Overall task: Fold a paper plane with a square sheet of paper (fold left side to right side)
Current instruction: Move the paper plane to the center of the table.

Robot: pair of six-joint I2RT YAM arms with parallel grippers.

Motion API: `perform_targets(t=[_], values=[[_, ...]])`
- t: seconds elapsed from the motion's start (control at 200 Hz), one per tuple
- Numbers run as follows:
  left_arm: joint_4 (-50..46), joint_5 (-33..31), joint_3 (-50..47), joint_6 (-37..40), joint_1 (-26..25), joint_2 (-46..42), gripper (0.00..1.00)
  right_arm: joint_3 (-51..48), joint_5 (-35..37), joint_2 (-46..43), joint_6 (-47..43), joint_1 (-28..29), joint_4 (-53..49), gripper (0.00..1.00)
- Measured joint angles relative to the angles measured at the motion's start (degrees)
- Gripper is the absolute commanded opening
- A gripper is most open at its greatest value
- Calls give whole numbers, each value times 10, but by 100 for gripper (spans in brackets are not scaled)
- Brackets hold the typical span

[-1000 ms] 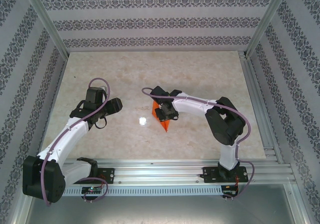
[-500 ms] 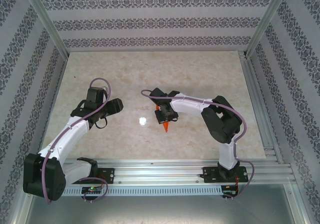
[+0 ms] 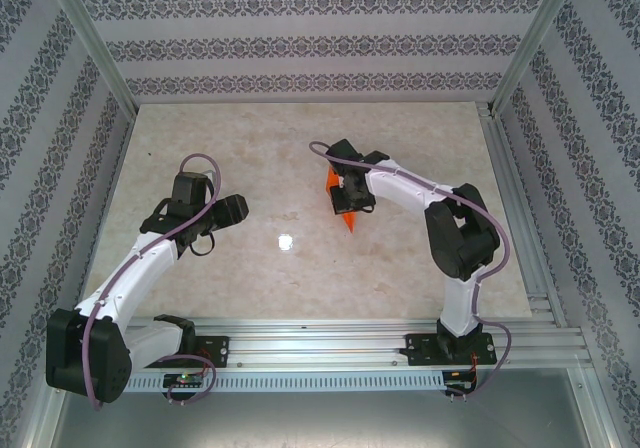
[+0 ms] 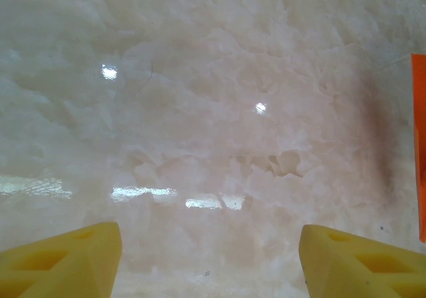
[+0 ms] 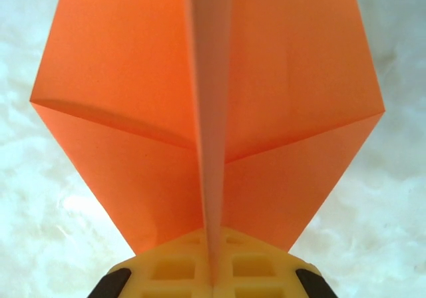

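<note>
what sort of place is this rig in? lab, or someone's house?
Probably a lab data-collection cell, not a house: an aluminium extrusion frame and patterned backdrop walls box in a marble-look tabletop, with the left arm and right arm bolted to a rail at its near edge.

Bright orange paper plane, pinched along its centre crease, both flaps spread, seemingly lifted above the bench.

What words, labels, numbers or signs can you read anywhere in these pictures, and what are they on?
None can be read.
The orange paper in the right claw is plain, unprinted.
The walls carry only an ornamental pattern, no letters.
The small parts at the arm bases are too tiny to read.
</note>
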Motion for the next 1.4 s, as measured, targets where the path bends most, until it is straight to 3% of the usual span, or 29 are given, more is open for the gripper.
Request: perform_targets(t=[0.14, 0.28, 0.555, 0.924, 1.139, 1.254, 1.399], values=[[0, 6, 2, 1, 0, 0, 71, 22, -22, 41, -23, -6, 12, 5], [0, 8, 3, 3, 0, 0, 72, 25, -35, 83, -30, -6, 17, 13], [0, 10, 5, 9, 0, 3, 72, 47, -28, 91, -40, -6, 6, 22], [0, 12, 6, 11, 0, 8, 73, 67, -26, 107, -41, -16, -2, 0], [0, 17, 6, 11, 0, 8, 73, 71, -26, 108, -42, -16, -5, 0], [-1, 20, 7, 11, 0, 8, 74, 73, -26, 108, -43, -16, -10, 15], [-2, 21, 12, 11, 0, 8, 74, 76, -26, 106, -42, -16, -17, 21]])
